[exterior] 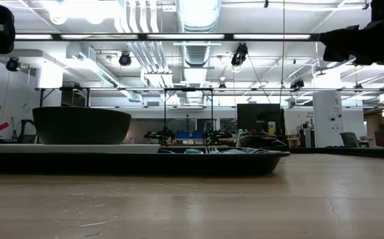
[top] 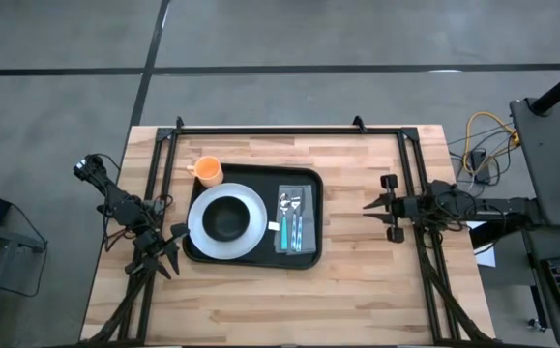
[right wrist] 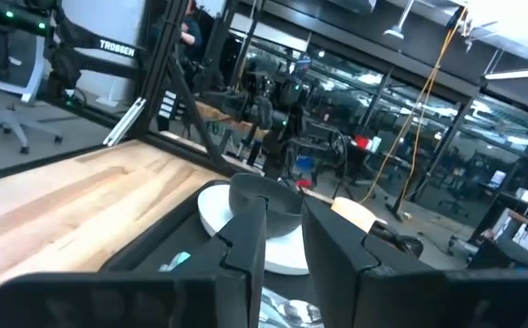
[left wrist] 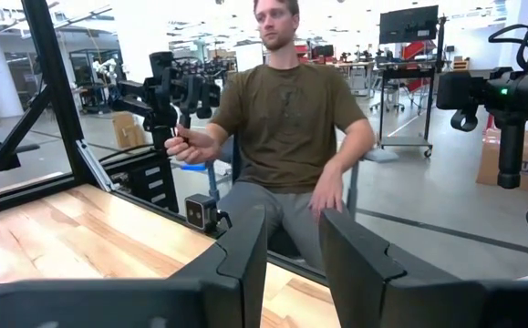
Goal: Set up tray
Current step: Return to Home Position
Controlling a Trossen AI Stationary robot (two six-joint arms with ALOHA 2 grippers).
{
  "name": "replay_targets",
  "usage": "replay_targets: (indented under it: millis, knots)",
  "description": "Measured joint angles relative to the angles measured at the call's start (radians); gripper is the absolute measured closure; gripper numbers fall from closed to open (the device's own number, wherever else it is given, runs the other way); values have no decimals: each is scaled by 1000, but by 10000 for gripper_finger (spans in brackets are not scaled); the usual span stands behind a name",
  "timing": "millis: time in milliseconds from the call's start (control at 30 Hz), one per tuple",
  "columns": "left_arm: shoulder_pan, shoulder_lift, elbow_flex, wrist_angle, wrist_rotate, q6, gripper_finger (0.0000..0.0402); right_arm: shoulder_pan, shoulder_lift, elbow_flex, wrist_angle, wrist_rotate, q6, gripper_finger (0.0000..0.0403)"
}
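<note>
The black tray [top: 304, 179] lies flat in the middle of the table, and also shows in the low view [exterior: 178, 161]. On it rest a white plate [top: 198, 232] carrying a small black bowl [top: 226, 217], an orange cup [top: 208, 171] standing at its far left corner, and cutlery on a grey napkin [top: 296, 222] at its right side. My left gripper [top: 170, 249] hovers open just off the tray's near left corner. My right gripper [top: 368, 204] is open to the right of the tray, its fingers pointing at it. Neither touches anything.
A black frame of rails [top: 260, 130] runs along the table's far edge and down both sides. Bare wood lies near the tray and to its right [top: 357, 280]. A seated person [left wrist: 286, 118] beyond the table holds a hand-held device. Cables [top: 483, 145] hang off the right.
</note>
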Motion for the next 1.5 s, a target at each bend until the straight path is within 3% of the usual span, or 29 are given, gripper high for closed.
replay_targets:
  millis: [367, 1500]
  knots:
    - [0, 0, 0, 0, 0, 0, 316, 0, 2, 0, -175, 10, -29, 339]
    - [0, 0, 0, 0, 0, 0, 316, 0, 53, 3, -181, 17, 0, 339]
